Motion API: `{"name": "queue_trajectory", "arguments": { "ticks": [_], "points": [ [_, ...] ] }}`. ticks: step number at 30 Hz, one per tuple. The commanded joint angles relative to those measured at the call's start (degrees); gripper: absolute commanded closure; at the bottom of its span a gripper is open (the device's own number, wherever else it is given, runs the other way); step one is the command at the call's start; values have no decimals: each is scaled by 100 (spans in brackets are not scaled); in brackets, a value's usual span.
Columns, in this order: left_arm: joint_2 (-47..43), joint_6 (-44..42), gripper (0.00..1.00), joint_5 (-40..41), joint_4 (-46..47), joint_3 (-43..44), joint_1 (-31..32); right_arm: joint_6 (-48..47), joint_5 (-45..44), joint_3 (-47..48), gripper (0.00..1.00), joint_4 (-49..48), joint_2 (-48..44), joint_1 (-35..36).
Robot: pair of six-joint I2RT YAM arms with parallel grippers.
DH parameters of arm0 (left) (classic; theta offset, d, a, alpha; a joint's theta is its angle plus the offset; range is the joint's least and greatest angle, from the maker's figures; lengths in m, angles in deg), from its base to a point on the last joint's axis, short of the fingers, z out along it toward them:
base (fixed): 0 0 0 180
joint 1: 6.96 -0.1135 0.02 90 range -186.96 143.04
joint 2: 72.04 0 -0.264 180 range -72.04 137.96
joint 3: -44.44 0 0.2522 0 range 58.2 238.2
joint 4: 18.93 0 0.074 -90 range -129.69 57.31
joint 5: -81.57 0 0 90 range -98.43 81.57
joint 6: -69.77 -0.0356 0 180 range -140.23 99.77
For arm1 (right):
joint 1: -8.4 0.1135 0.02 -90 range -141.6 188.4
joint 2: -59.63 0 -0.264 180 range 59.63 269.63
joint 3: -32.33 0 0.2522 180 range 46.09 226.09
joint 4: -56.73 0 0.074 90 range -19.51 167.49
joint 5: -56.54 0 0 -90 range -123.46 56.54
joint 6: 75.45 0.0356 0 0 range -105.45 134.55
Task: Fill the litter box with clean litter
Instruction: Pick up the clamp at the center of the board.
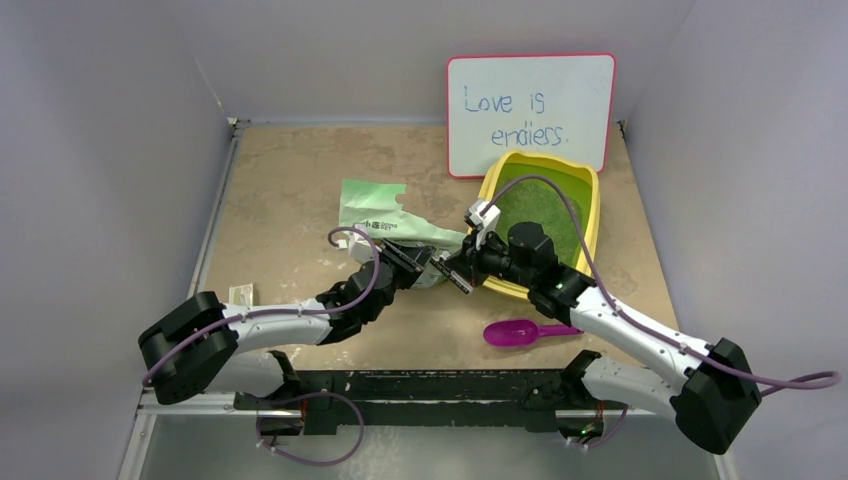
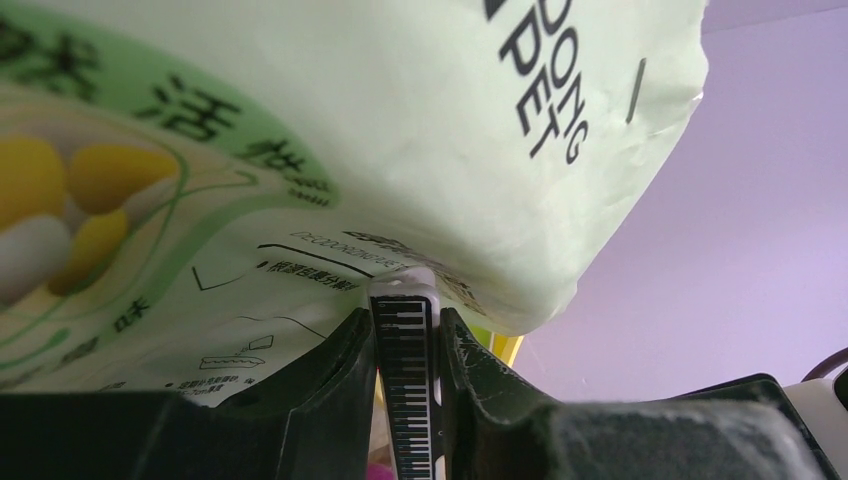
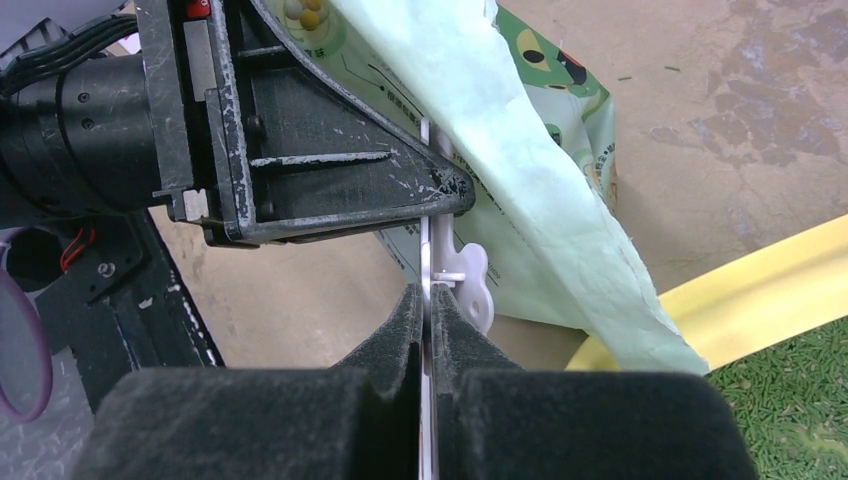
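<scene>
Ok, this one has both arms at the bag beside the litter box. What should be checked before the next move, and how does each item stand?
1. Grip of right fingers on the white strip at the bag's edge: ok, clamped shut.
2. Grip of left fingers on that strip: ok, closed on it.
3. Bag over the litter box: not ok; mostly on the table left of it.
4. Clean litter in the box: ok, granules cover its floor.
5. Magenta scoop out of the way: ok, lying untouched.

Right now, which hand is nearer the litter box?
Right. The right hand, pinching a white strip, sits just beside the litter box; the left hand is farther off, at the bag.
</scene>
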Motion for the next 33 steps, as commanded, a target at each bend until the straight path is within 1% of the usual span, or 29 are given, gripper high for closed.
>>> {"name": "queue_trajectory", "arguments": {
  "ticks": [1,3,6,7,9,11,12,16,19,25,29,33],
  "points": [
    [-58,6,88,85,253,187,35,65,286,117,94,-193,25,-9],
    [-88,1,89,98,247,161,40,181,205,198,76,-50,18,-10],
    [-139,16,89,132,234,134,38,258,41,367,55,278,-35,-14],
    [-150,18,90,142,238,126,36,308,-43,413,50,369,-62,-21],
    [-168,8,90,154,239,123,29,353,-180,459,44,540,-148,-25],
    [-180,-4,90,154,244,130,35,537,-376,488,35,721,-246,-45],
    [-181,-8,90,147,248,133,36,625,-412,502,32,796,-286,-74],
    [-150,-1,90,114,307,130,30,810,-52,725,31,1219,-154,-200],
    [-133,-2,90,73,352,127,30,814,176,967,34,1567,117,-209],
    [-120,13,91,15,421,110,33,758,306,1004,42,1418,265,-209],
    [-150,17,91,32,418,99,35,625,274,1114,43,1452,372,-215],
    [-151,18,91,24,414,94,28,581,300,1219,52,1416,492,-213]
  ]
}}
